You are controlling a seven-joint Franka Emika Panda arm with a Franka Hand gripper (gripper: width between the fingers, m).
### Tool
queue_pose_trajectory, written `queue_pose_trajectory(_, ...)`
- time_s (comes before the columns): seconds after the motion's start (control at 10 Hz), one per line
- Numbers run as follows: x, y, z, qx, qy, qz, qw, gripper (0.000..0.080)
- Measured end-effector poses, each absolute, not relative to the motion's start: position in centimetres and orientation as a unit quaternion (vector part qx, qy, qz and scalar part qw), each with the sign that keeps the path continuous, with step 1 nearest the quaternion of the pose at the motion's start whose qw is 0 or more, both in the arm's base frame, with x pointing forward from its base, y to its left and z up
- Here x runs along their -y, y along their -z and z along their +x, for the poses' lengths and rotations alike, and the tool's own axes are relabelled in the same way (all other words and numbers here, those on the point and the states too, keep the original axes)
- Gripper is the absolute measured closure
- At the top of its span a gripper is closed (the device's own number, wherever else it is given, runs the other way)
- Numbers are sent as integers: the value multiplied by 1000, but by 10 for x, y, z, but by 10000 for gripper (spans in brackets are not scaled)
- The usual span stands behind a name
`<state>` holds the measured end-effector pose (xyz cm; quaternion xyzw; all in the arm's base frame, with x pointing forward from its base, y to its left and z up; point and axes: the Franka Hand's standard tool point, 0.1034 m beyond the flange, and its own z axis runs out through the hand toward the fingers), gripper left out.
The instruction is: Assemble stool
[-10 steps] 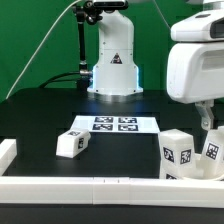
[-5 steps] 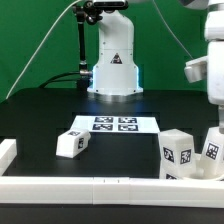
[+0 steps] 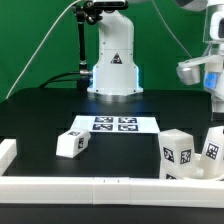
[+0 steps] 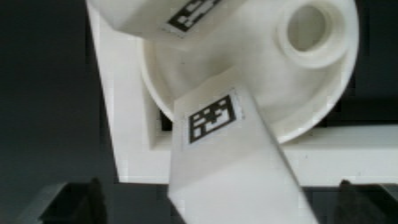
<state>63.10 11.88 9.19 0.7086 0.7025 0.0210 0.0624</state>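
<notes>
A green backdrop (image 3: 40,40) stands behind a matte black bench (image 3: 40,115).

In the wrist view the seat (image 4: 240,60) fills the upper middle of the frame. It is a smooth white plastic disc with a raised rim and a round hole (image 4: 317,30). A flat-sided white leg (image 4: 222,150) with a black-and-white square tag stands up from it, reaching between the tool's dark fingertips (image 4: 80,200). The tool (image 4: 210,203) looks open: its jaws stand wide, with a gap to the leg on each side and nothing gripped.

The seat is partly in sight in the exterior view. There, a lying leg (image 3: 72,142) rests near the marker board (image 3: 115,124). Two upright legs (image 3: 177,152) (image 3: 213,148) stand at that view's right, blocky and tagged. Long white rails (image 3: 100,188) border the front. Part of the white arm (image 3: 205,65) shows high at that view's right.

The step in hand seems to be fitting a leg to the seat. The next move likely calls for closing squarely on the leg's flat sides. The smooth plastic may slip.
</notes>
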Motion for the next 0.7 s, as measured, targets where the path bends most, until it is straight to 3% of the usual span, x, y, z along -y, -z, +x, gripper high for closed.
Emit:
queue_pose_trajectory(0.5, -109, -84, 631, -770, -6, 634, 69, 150)
queue_pose_trajectory(0.7, -111, -78, 628, -768, -4, 637, 66, 414)
